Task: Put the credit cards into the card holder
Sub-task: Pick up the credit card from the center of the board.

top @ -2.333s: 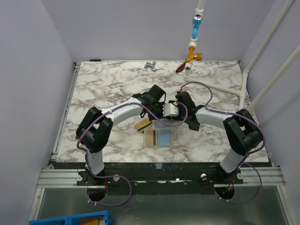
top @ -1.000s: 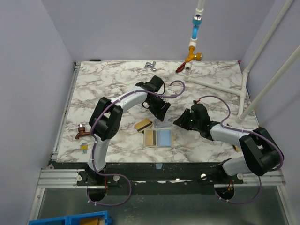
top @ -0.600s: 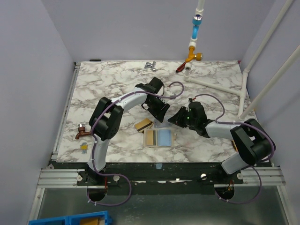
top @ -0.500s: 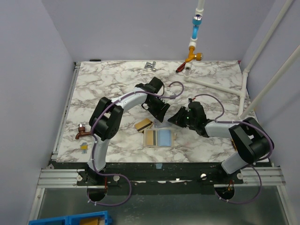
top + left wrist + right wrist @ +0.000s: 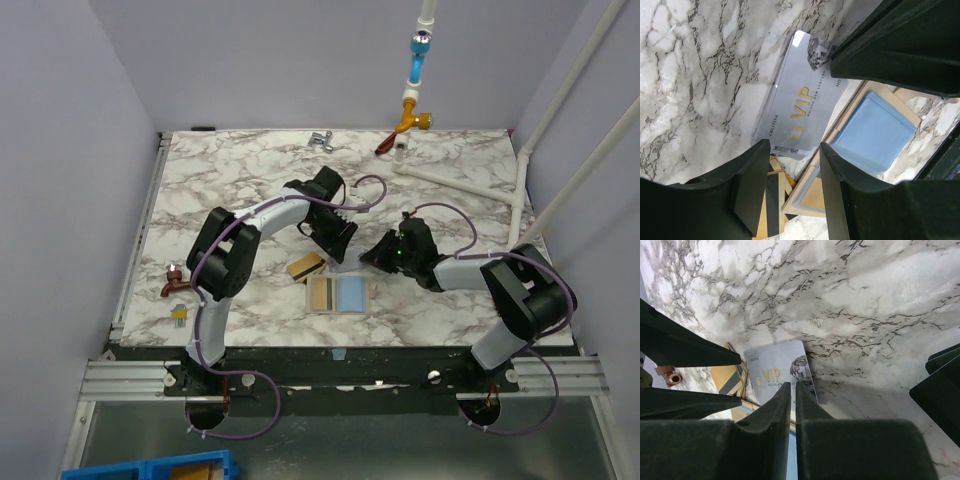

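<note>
- Top view: the left claw [image 5: 340, 250] and the right claw [image 5: 371, 258] meet low over the marble surface [image 5: 230, 180]. The card holder [image 5: 322, 295] lies close by, on the side toward the arm bases. A gold card [image 5: 306, 266] lies beside it. The spot between the 2 claws is too small to make out here.
- Left wrist view: the left claw's fingers [image 5: 752, 185] stand apart with nothing between them. Past them a silver VIP card [image 5: 800, 97] lies on the surface, 1 long edge next to the holder's tan rim. The right claw touches 1 corner of it. The pale blue square [image 5: 872, 130] inside the holder may be another card, but I cannot tell.
- Right wrist view: the right claw's fingers [image 5: 777, 410] are almost together, with only a thin slit, right at the silver card's edge. They hide that edge, so I cannot tell if the card is pinched.
- I think the card is light, thin, stiff and slippery. Lying flat, it is hard to get under. The best hold is probably 1 edge, nipped gently.
</note>
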Controlling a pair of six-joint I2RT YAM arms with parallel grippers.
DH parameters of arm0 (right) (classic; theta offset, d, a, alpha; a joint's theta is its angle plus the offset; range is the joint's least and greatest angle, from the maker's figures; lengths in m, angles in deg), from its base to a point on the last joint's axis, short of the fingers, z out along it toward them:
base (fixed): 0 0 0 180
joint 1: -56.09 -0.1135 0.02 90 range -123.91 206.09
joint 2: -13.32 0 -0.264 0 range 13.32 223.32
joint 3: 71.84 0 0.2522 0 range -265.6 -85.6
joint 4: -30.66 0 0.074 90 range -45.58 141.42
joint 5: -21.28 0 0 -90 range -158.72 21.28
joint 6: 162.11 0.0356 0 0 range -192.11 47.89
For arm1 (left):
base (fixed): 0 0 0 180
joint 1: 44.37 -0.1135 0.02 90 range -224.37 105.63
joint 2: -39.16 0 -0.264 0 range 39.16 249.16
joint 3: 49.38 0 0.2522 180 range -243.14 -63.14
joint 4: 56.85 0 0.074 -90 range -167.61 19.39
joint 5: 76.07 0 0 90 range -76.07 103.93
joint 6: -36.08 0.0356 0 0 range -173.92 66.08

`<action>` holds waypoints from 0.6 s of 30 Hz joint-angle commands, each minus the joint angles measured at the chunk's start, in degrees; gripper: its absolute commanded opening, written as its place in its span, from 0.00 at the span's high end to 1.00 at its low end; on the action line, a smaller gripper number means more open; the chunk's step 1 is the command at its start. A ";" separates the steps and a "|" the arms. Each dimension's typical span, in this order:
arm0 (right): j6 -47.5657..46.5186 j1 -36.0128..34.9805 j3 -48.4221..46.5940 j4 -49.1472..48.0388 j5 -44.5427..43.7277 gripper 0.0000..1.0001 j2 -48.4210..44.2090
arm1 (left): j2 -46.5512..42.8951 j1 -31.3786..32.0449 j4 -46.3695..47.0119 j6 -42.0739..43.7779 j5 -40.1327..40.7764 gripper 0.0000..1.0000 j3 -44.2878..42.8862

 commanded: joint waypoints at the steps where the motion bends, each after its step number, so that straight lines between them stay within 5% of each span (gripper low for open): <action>1: -0.06 0.45 0.99 -1.79 -2.73 0.89 1.18 | -2.65 -0.97 0.81 -0.69 0.52 0.54 0.91; 18: 1.93 0.54 4.57 -2.65 -5.07 0.94 0.04 | -3.41 -2.34 2.02 -2.67 0.33 0.54 1.98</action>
